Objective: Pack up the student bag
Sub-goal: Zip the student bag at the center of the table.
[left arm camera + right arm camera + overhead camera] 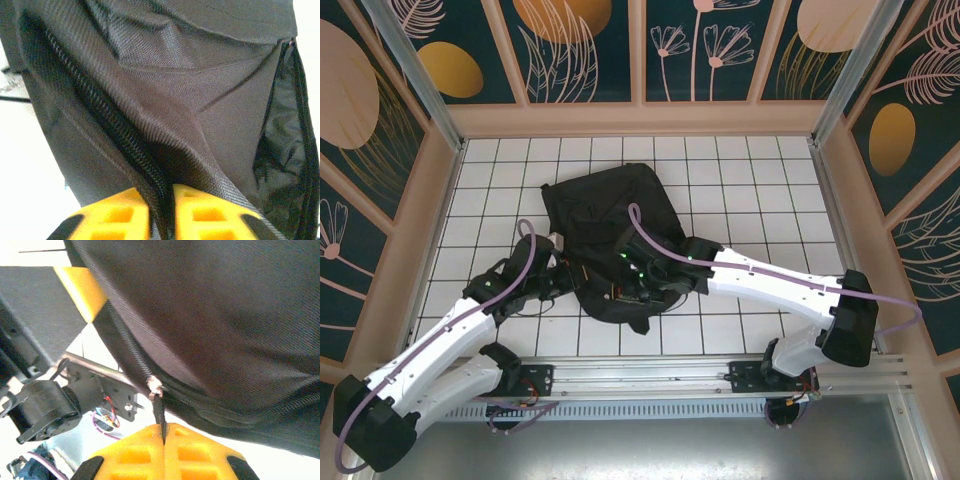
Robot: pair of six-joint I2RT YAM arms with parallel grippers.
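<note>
Top external, bag position: student bag (605, 225) lies flat at the middle of the white-tiled worktop (740, 180), with both arms reaching to its near edge.
Top external, grippers: left gripper (563, 270) is at the bag's near-left edge and right gripper (626, 285) at its near-centre edge, close to each other.
Left wrist, jaws: left gripper (162, 193) has its jaws narrow, with a fold of bag fabric and the zipper teeth (100, 115) running down between them. Whether the pinch is firm cannot be told.
Right wrist, jaws: right gripper (164, 429) has its jaws closed on the black zipper pull (159, 412), which hangs from the metal slider (154, 386).
Step in hand (judged): working the zipper. One arm braces the seam and the other holds the pull. Whether the zipper is being opened or closed cannot be told.
Next move calls for: drawing the pull along the teeth line and following the bag's curve, while the seam is kept taut so the slider does not jam.
</note>
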